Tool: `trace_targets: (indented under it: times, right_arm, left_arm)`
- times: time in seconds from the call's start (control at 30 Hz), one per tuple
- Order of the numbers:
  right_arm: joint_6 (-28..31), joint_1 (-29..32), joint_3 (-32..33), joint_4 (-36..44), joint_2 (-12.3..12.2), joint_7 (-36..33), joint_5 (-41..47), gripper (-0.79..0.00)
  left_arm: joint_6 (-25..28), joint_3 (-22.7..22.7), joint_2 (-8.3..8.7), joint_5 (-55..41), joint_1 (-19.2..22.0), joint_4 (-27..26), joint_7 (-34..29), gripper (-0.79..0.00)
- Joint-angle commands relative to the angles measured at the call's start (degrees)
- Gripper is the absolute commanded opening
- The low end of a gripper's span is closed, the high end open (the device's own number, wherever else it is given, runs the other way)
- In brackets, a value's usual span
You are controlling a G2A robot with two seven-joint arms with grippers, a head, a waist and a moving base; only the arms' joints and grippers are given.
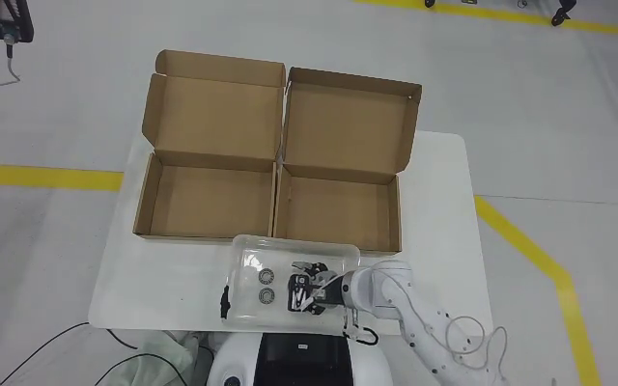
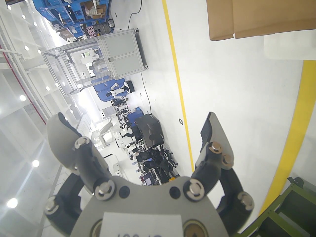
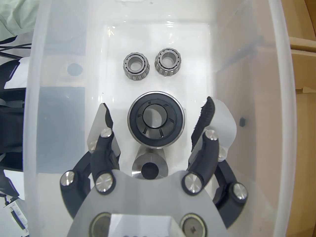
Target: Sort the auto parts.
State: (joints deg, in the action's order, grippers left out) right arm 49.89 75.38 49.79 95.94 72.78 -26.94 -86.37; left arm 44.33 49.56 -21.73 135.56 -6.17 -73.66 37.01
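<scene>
Right gripper (image 3: pixel 157 108) wide open, empty, fingers (image 3: pixel 208 109) straddling large black-and-steel ring bearing (image 3: pixel 137 120) without touching, inside clear plastic bin (image 3: pixel 279 99); two small grey roller bearings (image 3: pixel 136 65) just beyond.

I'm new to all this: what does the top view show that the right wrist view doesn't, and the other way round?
Top view: the empty insides of two open cardboard boxes, side by side on the white table. Right wrist view: a silver part with a dark hole, right beside the big black-ringed bearing. Both: the clear bin, two small roller bearings, and the open right pincer.
</scene>
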Motion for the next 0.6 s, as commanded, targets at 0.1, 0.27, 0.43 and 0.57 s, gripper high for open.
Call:
trace_targets:
  times: [0.1, 0.27, 0.43, 0.57]
  right_arm:
    - [-0.39, -0.82, -0.74, -0.89, -0.01, -1.33, 1.12, -0.394]
    - [-0.54, -1.23, -1.01, -1.44, -0.17, -1.47, 1.94, -0.631]
    - [-0.84, -1.25, -1.27, -0.37, -0.35, -1.70, 2.52, -0.785]
    - [-1.05, -1.47, -1.14, 0.99, -0.58, 1.05, 2.35, -0.785]
  left_arm:
    - [0.00, 0.00, 0.00, 0.00, 0.00, 0.00, 0.00, 0.000]
    - [0.00, 0.00, 0.00, 0.00, 0.00, 0.00, 0.00, 0.000]
    - [0.00, 0.00, 0.00, 0.00, 0.00, 0.00, 0.00, 0.000]
    - [0.00, 0.00, 0.00, 0.00, 0.00, 0.00, 0.00, 0.000]
